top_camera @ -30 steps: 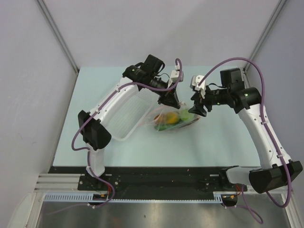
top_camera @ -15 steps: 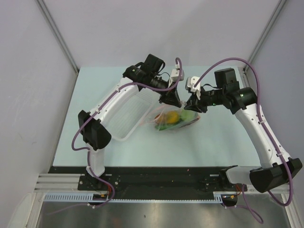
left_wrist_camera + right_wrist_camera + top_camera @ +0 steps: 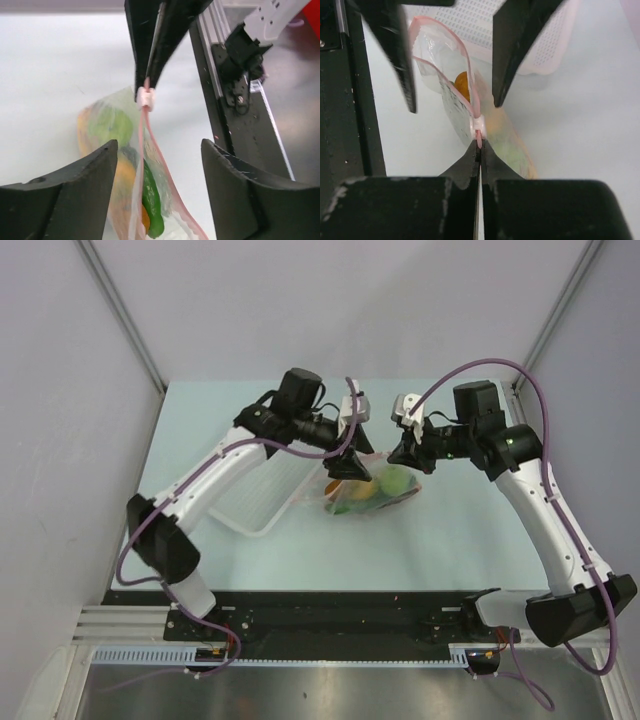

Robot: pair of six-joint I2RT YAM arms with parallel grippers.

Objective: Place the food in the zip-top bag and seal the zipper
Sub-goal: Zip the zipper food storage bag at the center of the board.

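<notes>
Sealing | right gripper [image 3: 479, 146] pinches the zipper [image 3: 461, 50] beside the slider [image 3: 478, 123] | left gripper [image 3: 158, 150] gapes wide | we should pull straight, bag [image 3: 95, 117] taut

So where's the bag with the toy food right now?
In the top view, the bag sits mid-table just right of the white tray, between the left gripper and the right gripper, which pinches its pink zipper.

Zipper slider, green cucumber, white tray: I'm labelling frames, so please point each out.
zipper slider [image 3: 145, 97], left wrist view, middle of the white clip
green cucumber [image 3: 151, 200], left wrist view, lower half of its body
white tray [image 3: 265, 498], top external view, bare floor
</notes>
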